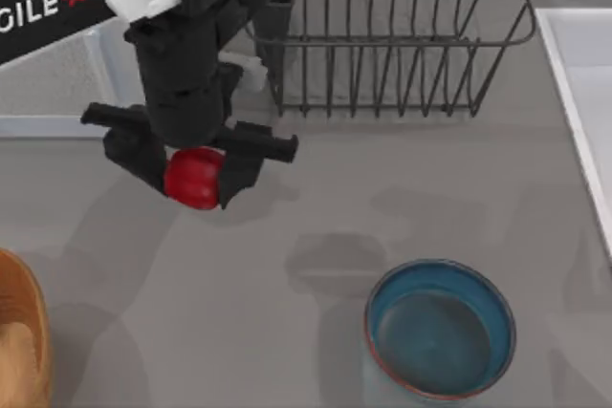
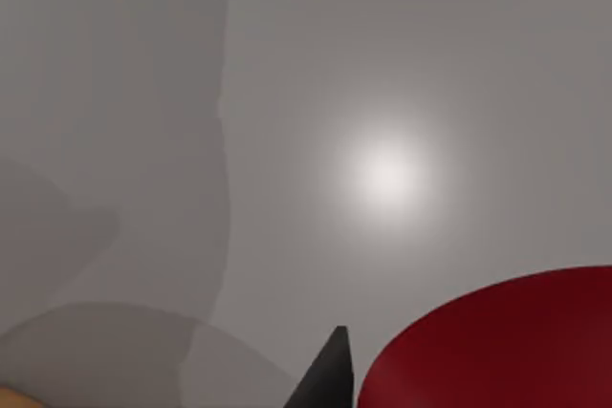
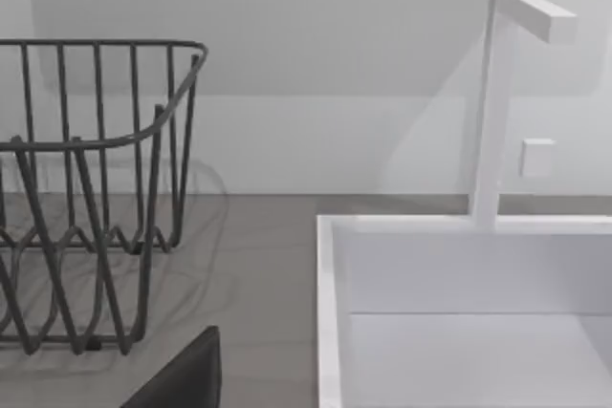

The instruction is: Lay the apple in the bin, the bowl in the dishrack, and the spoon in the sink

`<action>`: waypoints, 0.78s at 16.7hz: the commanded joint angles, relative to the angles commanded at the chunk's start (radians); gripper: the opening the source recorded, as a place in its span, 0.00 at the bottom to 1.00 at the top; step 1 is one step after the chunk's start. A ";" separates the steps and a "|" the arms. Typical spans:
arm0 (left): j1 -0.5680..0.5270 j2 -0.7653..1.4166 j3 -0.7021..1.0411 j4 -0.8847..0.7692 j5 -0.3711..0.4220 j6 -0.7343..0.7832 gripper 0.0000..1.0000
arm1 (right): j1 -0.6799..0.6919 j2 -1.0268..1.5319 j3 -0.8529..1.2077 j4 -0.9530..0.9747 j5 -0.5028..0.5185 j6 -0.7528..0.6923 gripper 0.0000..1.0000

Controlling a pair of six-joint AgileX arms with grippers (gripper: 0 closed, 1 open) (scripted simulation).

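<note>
The left gripper (image 1: 196, 177) hangs above the grey table (image 1: 382, 207), left of centre, clenched on the glossy red apple (image 1: 194, 178). The apple looks lifted but not yet in the orange-brown bin (image 1: 27, 332) at the lower left edge. The blue bowl (image 1: 440, 330) sits on the table, outside the wire dishrack (image 1: 402, 35). The white sink (image 3: 459, 312) stands at the right. The right gripper's state cannot be told.

Looks like a rendered kitchen counter: dark wire dishrack (image 1: 402, 35), white rectangular sink (image 3: 459, 312) with tall faucet (image 3: 497, 102).
</note>
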 joint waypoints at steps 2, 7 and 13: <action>0.029 -0.063 -0.045 -0.009 -0.011 -0.117 0.00 | 0.000 0.000 0.000 0.000 0.000 0.000 1.00; 0.129 -0.283 -0.209 -0.034 -0.048 -0.542 0.00 | 0.000 0.000 0.000 0.000 0.000 0.000 1.00; 0.271 -0.595 -0.453 -0.048 -0.096 -1.089 0.00 | 0.000 0.000 0.000 0.000 0.000 0.000 1.00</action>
